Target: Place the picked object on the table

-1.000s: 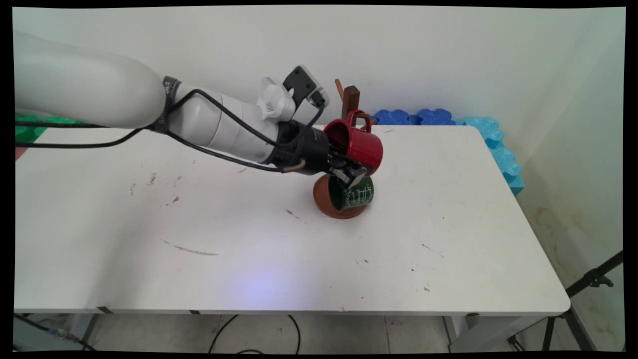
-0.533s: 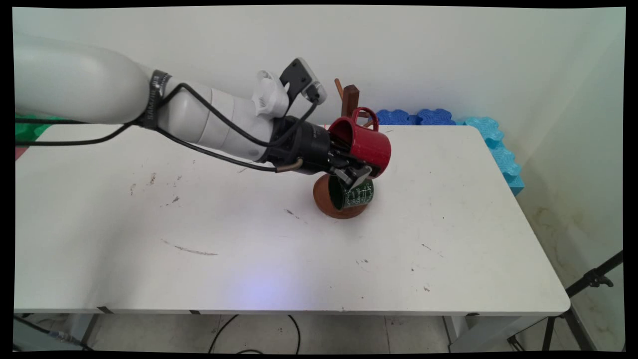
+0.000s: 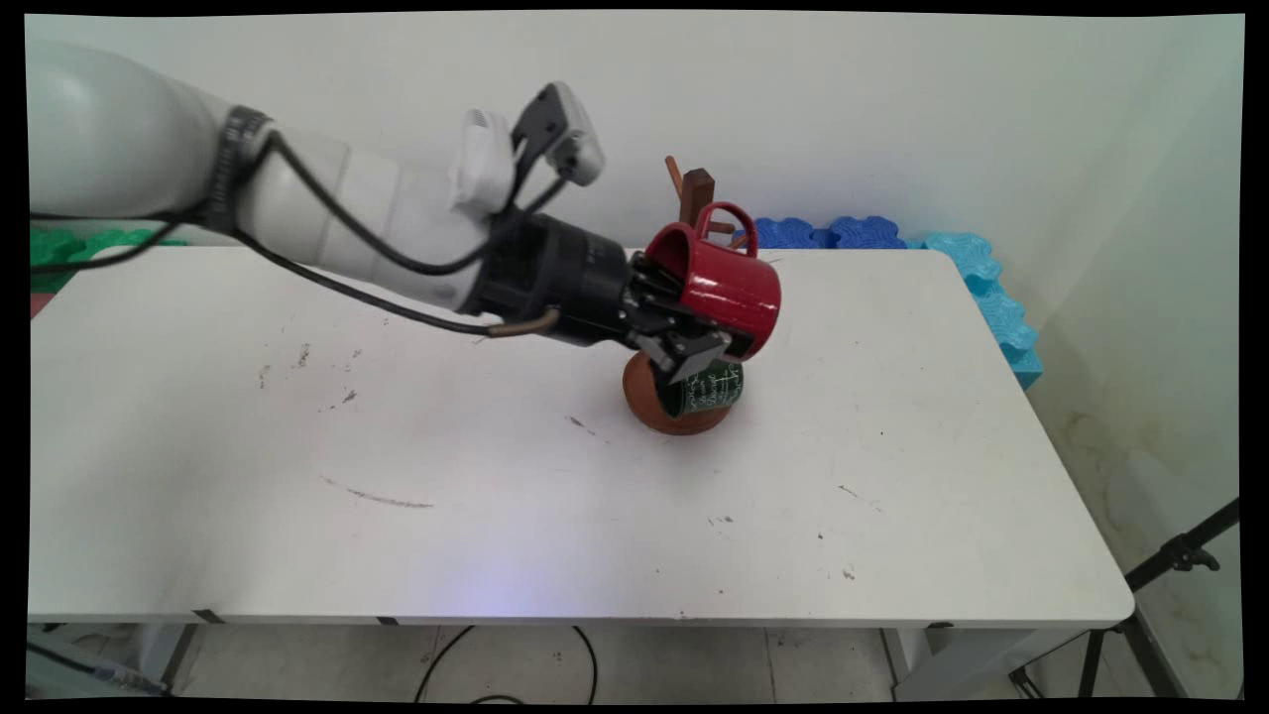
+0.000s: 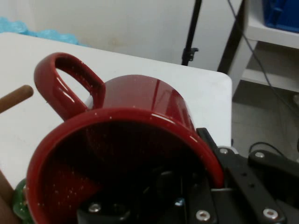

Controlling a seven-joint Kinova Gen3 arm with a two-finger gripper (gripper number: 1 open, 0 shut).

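Observation:
My gripper (image 3: 686, 335) is shut on the rim of a red mug (image 3: 732, 290), one finger inside and one outside. The mug lies tilted on its side in the air, mouth toward the hand and handle (image 3: 729, 220) upward. It hangs beside a brown wooden mug tree (image 3: 697, 191), just above the tree's round base (image 3: 646, 401). A dark green mug (image 3: 708, 387) with white lettering sits low on the tree, right under the gripper. In the hand view the red mug (image 4: 140, 121) fills the frame over the gripper (image 4: 198, 198). A wooden peg (image 4: 16, 98) pokes in at the left.
The white table (image 3: 892, 476) ends at the right near a black tripod (image 3: 1170, 565). Blue foam tiles (image 3: 981, 278) line the back right corner and edge. Green foam (image 3: 59, 248) lies at the far left. Cables hang from the arm.
The hand has lifted and carried the red mug slightly up and to the right, bringing its handle up beside the mug tree's post. The green mug has stayed put.

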